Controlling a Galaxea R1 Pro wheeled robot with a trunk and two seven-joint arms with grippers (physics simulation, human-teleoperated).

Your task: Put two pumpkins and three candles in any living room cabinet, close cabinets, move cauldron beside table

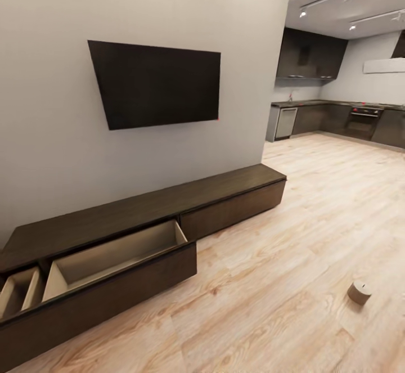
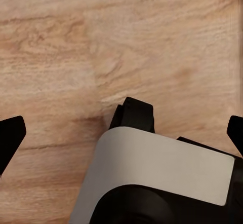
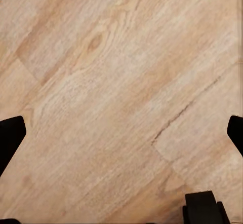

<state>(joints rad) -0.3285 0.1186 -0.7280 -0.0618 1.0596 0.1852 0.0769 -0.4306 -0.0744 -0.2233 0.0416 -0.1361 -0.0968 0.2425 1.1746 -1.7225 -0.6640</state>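
Observation:
One candle (image 1: pixel 359 292), a squat cream-beige cylinder, stands on the wooden floor at the lower right of the head view. The cabinet (image 1: pixel 233 210) is the long, low, dark-brown unit along the wall under the TV. One of its fronts is pulled out at the left, with a wide compartment (image 1: pixel 112 255) and a narrower one (image 1: pixel 19 291) behind it, both with bare beige insides. Its right front is closed. My left gripper (image 2: pixel 121 133) hangs open over the floor, above a white and black part of my own body. My right gripper (image 3: pixel 121 133) is open over bare floorboards.
A dark flat TV (image 1: pixel 157 83) hangs on the grey wall above the cabinet. Pale wood floor (image 1: pixel 292 260) stretches to the right and back towards a kitchen (image 1: pixel 337 117) with dark cupboards and an oven. The wall ends at a corner (image 1: pixel 275 136) beside the cabinet's right end.

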